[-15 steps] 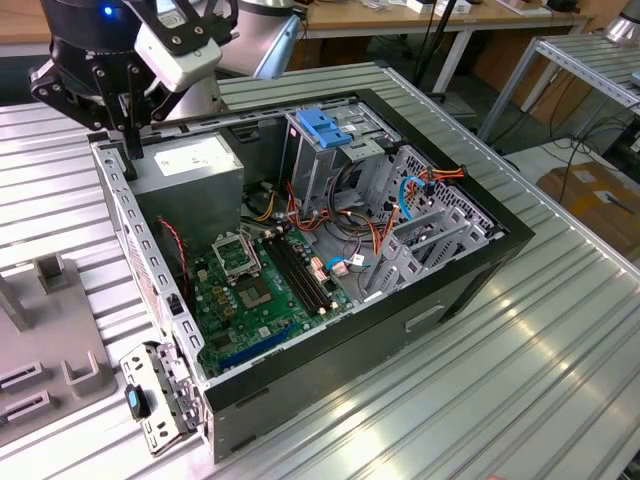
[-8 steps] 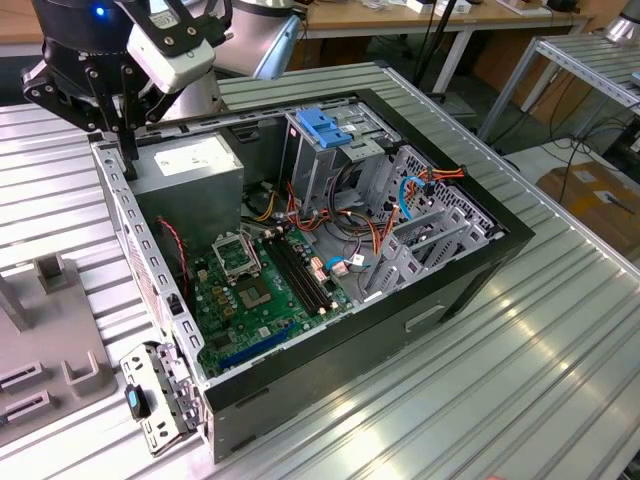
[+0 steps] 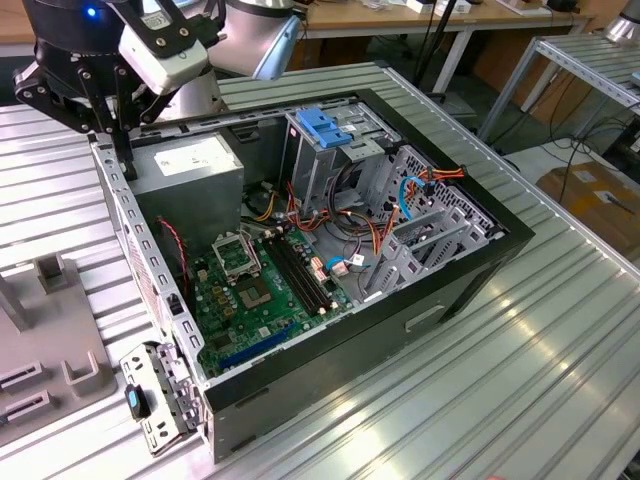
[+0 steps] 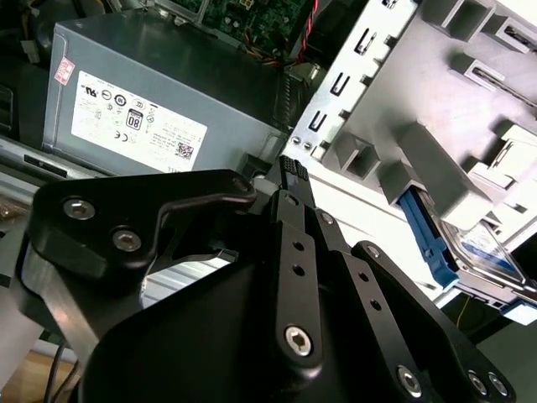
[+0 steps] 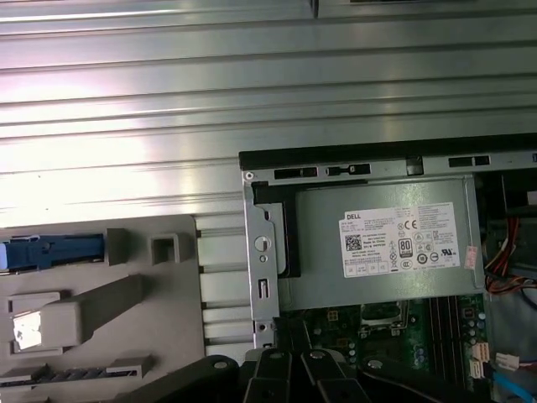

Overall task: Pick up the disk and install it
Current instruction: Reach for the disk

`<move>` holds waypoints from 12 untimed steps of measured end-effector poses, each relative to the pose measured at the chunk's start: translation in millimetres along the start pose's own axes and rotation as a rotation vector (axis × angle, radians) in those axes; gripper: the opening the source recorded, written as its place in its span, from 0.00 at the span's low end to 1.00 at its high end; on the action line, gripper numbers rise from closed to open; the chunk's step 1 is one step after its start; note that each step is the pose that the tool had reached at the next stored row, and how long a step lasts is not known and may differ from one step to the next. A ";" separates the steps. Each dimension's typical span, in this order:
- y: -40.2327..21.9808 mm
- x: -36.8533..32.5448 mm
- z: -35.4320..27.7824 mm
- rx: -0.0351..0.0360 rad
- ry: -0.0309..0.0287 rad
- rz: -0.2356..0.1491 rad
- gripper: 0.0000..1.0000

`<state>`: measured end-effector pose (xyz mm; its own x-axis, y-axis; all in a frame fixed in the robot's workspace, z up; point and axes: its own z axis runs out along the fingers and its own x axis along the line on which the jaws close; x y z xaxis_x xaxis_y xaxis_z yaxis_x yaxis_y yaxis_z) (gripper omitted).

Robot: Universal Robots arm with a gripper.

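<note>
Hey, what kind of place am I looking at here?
Probably a robotics lab or test workshop: an opened desktop computer case lies on a ribbed metal table, a robot arm reaches over its corner, and workbenches stand behind.

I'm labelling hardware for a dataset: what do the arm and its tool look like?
The arm is a silver-grey tube. The tool is black, built of bolted linkage plates with silver screw heads. In the exterior view, a small blue light glows above it.
</note>
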<state>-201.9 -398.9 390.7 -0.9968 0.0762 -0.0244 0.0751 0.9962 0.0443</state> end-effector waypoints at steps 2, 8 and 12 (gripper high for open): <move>-0.2 3.0 0.1 -0.0001 0.0000 0.000 0.11; -0.6 7.4 0.2 0.0000 0.0000 0.000 0.11; -0.6 7.6 0.2 -0.0001 0.0000 0.000 0.11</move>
<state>-209.5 -398.9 390.2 -0.9968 0.0762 -0.0244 0.0750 0.9962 0.0444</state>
